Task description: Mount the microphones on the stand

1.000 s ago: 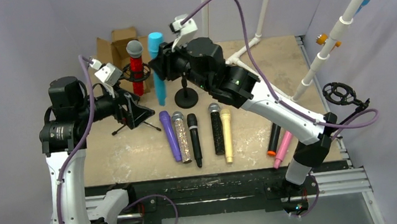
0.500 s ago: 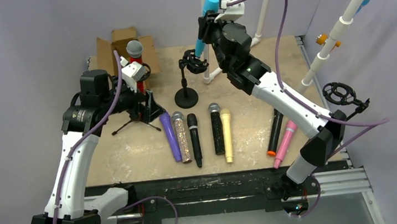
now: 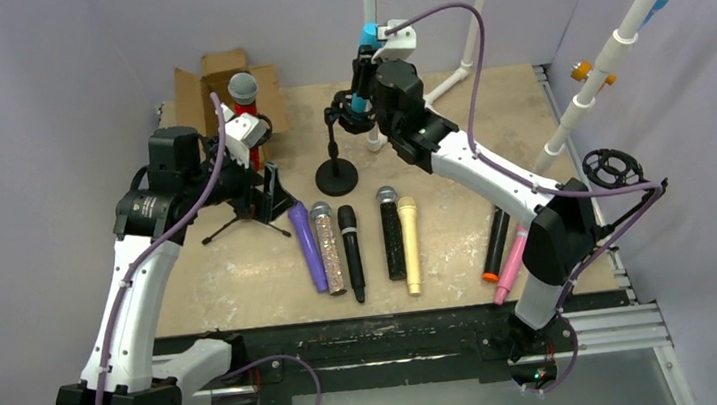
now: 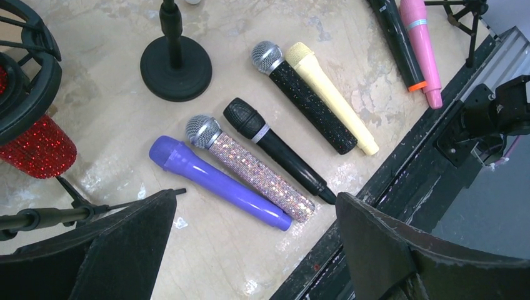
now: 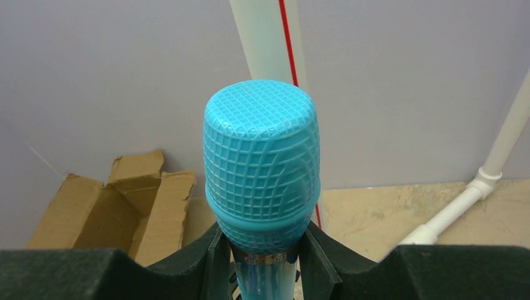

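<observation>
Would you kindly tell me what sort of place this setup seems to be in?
Most likely a robotics lab test cell, not a studio: plain grey walls around a scuffed worktable, white PVC pipe framing, and two robot arms mounted at its near edge, with microphones laid out.

The blue mic (image 5: 262,169) had a moulded plastic head, gridded and faintly glossy. Behind it the pipe (image 5: 269,37) was smooth white plastic, and the box (image 5: 106,212) at lower left was matt brown cardboard. On the table (image 4: 206,250), a rough, chalk-scuffed board, the purple mic (image 4: 222,186) looked satin-smooth. The silver mic (image 4: 259,176) was rhinestone-crusted with a metal mesh head, the cream mic (image 4: 334,97) matt, and the red mic (image 4: 37,147) glittery.
</observation>
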Robot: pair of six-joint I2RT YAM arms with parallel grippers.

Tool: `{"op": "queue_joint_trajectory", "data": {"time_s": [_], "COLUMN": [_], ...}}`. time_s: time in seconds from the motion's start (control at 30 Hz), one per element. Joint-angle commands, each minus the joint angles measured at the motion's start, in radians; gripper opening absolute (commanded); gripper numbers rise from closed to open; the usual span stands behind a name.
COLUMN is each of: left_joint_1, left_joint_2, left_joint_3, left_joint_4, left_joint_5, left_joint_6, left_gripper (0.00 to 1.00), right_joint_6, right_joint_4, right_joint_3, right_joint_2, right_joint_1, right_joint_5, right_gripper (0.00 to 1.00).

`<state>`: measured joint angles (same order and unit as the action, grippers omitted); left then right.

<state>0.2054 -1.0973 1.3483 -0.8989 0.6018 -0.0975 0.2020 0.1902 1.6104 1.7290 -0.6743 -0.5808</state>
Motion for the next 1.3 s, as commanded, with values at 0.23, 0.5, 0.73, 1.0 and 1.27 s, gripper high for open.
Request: {"op": "queue_joint_trajectory", "data": {"time_s": [0.23,0.5,0.73,1.0,1.27], "left_joint_1": [0.006,0.006,0.006,0.006,0.006], "left_joint_2": [0.041,0.049,0.065,0.083,0.083], "left_joint_3": [0.005,-0.016,-0.033,-0.051,-0.067], "left_joint_4": [-0.018,-0.02,-0.023,-0.028,-0.03], "left_joint_5": [-0.067,-0.088,-0.107,-0.118,-0.116], "left_joint_6": [-0.033,-0.031,-0.04,-0.052,-0.051], "left_gripper": [1.0,1.0,1.0,1.0,1.0], "right_joint_6": [0.064,0.058,0.175,0.176,0.221], "right_joint_4": [0.082,0.084,-0.08,-0.264,-0.226], "right_joint_3": [-0.058,-0.022,0.146,0.288,0.112], "right_joint_2": [-0.046,0.029,0.121,0.207,0.117], "right_joint_1": [-0.002,-0.107,-0.161,-0.189,-0.189], "right_joint_5": [-0.033,-0.212,-0.411,-0.619,-0.617], "right_gripper": [0.0,0.0,0.0,0.0,0.18]}}
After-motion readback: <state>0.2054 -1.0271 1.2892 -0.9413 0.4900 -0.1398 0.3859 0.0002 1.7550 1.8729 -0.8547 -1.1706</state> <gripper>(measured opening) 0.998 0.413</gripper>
